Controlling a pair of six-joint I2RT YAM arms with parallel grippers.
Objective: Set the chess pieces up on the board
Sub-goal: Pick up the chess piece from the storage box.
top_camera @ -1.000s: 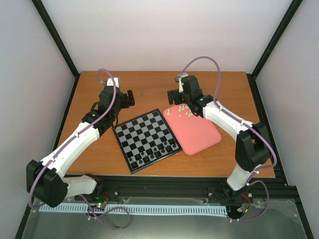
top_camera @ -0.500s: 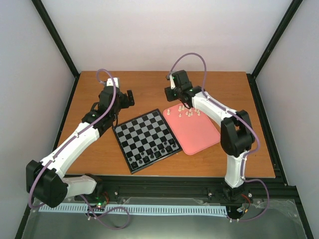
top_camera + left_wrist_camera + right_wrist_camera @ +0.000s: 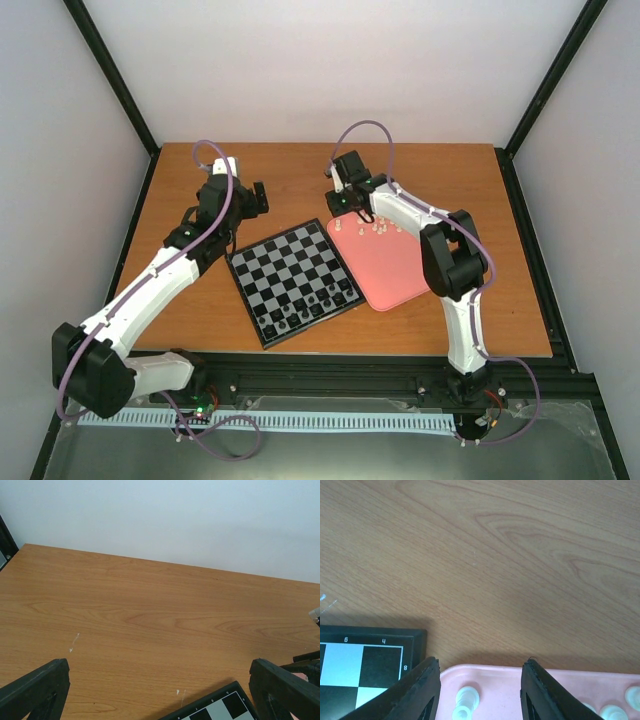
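My right claw [image 3: 480, 694] hung spread open over the pink tray's [image 3: 405, 268] eleven o'clock corner, one white piece [image 3: 466, 700] between its fingers, touching neither. The other white chess pieces [image 3: 378, 228] lay at the tray's twelve o'clock edge, with the board [image 3: 293, 278] at its nine o'clock. My left claw [image 3: 258, 197] was released too.

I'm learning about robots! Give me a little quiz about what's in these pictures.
1. True or false: the white chess pieces stand on the board.
2. Which hand is over a corner of the pink tray? A the left hand; B the right hand; C both.
3. Fill in: the right hand is ____ (open or shut).
Key: 1 false, they are on the pink tray; 2 B; 3 open.
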